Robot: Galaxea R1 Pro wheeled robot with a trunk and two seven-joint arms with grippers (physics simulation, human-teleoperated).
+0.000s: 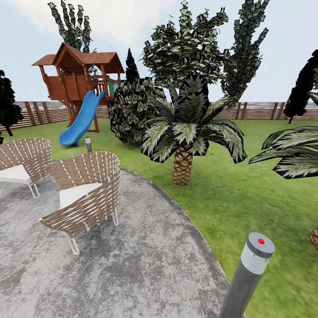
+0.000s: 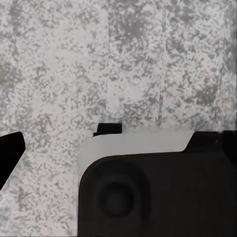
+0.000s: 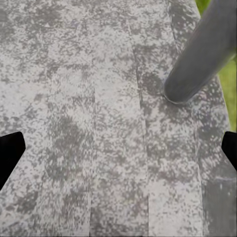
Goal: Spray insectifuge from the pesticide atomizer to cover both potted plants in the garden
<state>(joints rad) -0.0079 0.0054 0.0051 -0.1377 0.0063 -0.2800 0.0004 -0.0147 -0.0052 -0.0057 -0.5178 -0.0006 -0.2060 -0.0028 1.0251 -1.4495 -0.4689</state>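
The pesticide atomizer and both potted plants are out of view. In the head view the garden spreads ahead as a green lawn [image 1: 247,198] ringed by a brown slat fence [image 1: 260,110]. In the right wrist view my right gripper [image 3: 118,153] is open over grey paving [image 3: 98,98], its black fingertips [image 3: 10,153] at the picture's two edges with nothing between them. My left gripper [image 2: 118,148] is open too, one black fingertip [image 2: 10,153] showing above the same paving, with a dark part of the robot's body [image 2: 163,197] beneath.
A tall grey lamp post [image 1: 249,274] with a red dot stands close at the front right; its shaft [image 3: 202,54] meets the paving near my right gripper. Two wicker chairs [image 1: 88,194] sit on the paved patch [image 1: 132,265]. A palm [image 1: 182,165] and a blue slide [image 1: 81,119] stand beyond.
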